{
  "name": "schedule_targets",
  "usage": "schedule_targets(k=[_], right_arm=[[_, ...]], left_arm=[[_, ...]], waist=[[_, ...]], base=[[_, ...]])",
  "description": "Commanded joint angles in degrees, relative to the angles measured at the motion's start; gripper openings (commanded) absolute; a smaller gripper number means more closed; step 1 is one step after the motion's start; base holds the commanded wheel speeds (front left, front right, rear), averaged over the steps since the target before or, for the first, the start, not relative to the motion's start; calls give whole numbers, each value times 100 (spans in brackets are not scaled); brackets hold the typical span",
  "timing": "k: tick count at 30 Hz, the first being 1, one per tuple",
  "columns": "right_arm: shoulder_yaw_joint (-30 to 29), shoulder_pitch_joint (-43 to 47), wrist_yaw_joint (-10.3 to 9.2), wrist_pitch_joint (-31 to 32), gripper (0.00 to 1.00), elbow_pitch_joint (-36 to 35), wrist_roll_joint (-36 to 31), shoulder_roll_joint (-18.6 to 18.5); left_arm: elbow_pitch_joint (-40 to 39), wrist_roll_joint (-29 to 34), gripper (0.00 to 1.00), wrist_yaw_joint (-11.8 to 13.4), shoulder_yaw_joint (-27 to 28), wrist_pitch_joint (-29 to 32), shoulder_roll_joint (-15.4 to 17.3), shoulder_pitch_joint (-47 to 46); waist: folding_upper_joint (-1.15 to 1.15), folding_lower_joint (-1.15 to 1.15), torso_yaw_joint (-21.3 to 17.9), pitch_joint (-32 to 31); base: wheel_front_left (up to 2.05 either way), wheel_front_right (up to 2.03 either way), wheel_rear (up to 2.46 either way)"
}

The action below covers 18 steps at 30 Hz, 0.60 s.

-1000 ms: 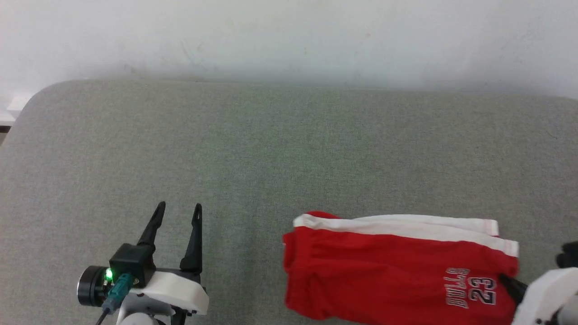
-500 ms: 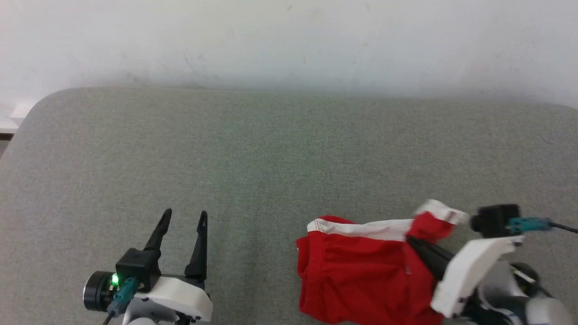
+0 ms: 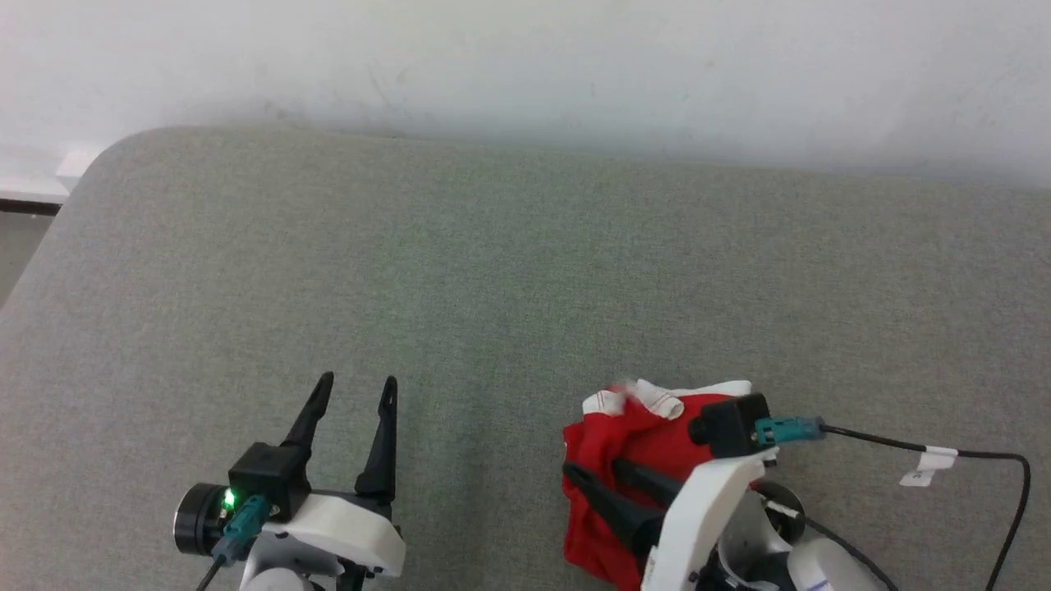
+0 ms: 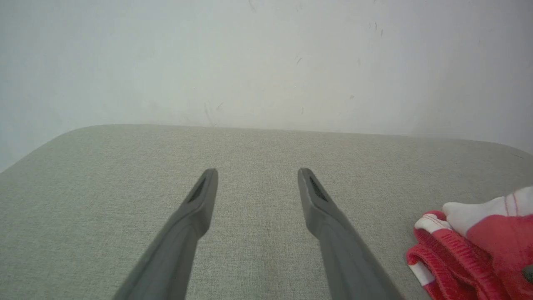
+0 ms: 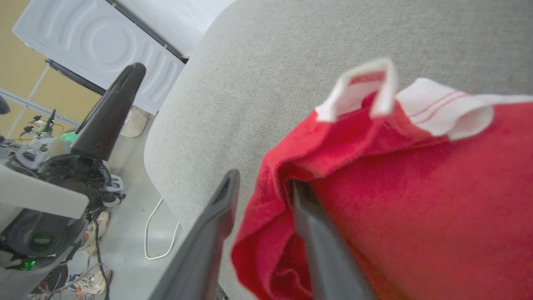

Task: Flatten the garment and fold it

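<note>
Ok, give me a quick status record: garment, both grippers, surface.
garment: folded over compactly, rumpled at the left end, white band on the far side
right gripper: open, astride a red fold at the garment's left edge
left gripper: open, holding nothing, apart from the garment
surface: grey cushion, pale wall behind it
</note>
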Motion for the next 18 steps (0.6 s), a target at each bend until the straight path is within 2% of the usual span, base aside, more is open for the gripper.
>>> schedule_targets(k=[1,5,10,14,18], right_arm=[[49,-173,-2,-118,100,37,-101,6],[291,-501,-2,-278,100,36,-679,-66],[535,-783,-2,-430,100,-488,-1433,-565],[91,-606,-2,-855,100,-1003,-2080,-776],[-656,-146,-2,-1260,100,-1490,-2666,-670]], left_arm=[[19,54,100,-11,33,-27,-27,-91],[29,80,100,-14,93,-27,-58,-82],[45,112,100,-19,160,-27,-82,-57],[39,138,100,-15,216,-27,-99,-51],[1,166,100,15,297,-27,-106,-29]], waist=[[0,0,-6,47],[0,0,-75,73],[0,0,-180,39],[0,0,-250,10],[0,0,-346,3]], base=[[0,0,0],[0,0,0],[0,0,0],[0,0,0],[0,0,0]])
